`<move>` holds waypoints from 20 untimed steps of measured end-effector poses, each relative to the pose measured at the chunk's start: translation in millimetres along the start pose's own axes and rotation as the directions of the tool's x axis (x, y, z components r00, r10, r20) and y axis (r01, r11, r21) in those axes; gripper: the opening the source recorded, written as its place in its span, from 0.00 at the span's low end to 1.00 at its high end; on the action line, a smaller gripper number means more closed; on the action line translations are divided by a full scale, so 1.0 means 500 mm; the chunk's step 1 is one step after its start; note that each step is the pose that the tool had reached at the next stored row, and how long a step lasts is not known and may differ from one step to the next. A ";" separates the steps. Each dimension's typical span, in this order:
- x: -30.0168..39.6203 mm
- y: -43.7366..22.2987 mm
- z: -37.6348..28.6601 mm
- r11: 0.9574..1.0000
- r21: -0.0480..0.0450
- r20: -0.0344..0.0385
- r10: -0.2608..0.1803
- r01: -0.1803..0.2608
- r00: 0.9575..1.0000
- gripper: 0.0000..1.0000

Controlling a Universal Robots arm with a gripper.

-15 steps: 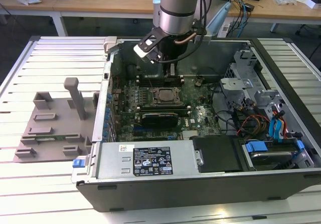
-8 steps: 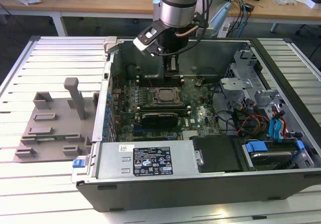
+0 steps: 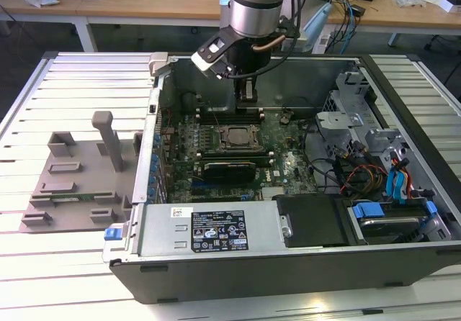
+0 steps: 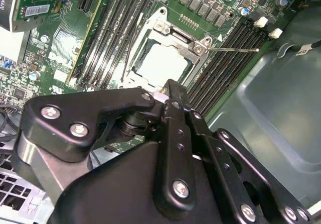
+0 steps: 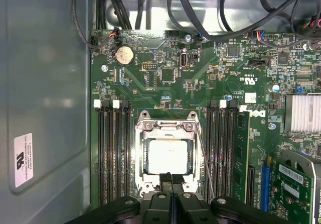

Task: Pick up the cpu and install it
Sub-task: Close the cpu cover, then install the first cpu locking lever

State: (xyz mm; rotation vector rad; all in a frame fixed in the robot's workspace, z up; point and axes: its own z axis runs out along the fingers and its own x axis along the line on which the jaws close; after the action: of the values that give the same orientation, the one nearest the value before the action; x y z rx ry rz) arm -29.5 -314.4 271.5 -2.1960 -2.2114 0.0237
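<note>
The cpu [image 5: 168,156] is a pale silver square lying flat in the motherboard socket, with the metal socket frame [image 5: 145,156] around it; in the second wrist view the cpu [image 4: 165,63] sits the same way. My gripper [image 5: 168,178] hangs just above the socket's edge, its two black fingers pressed together with nothing between them. In the exterior view the gripper [image 3: 247,104] points straight down inside the open computer case, above the socket [image 3: 236,137]. A thin wire lever [image 5: 205,158] runs along one side of the socket.
Memory slots [image 5: 113,153] flank the socket on both sides. A black expansion card [image 3: 229,168] lies in front of it. Drive cage and cables [image 3: 374,163] fill the case at the exterior view's right. A grey plastic fixture [image 3: 79,184] stands outside the case at the exterior view's left.
</note>
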 end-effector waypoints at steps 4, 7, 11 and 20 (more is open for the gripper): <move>0.000 0.000 -0.001 1.000 0.000 0.000 0.000 0.000 1.000 0.11; 0.000 0.000 -0.001 0.999 0.000 0.001 -0.033 0.033 0.999 0.11; 0.000 0.000 -0.001 0.991 0.001 0.004 -0.135 0.135 0.991 0.11; 0.000 0.000 -0.001 0.951 0.004 0.009 -0.311 0.311 0.951 0.11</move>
State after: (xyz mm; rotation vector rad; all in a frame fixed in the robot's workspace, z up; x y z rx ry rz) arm -29.5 -314.4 271.8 -1.8224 -2.5315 0.0297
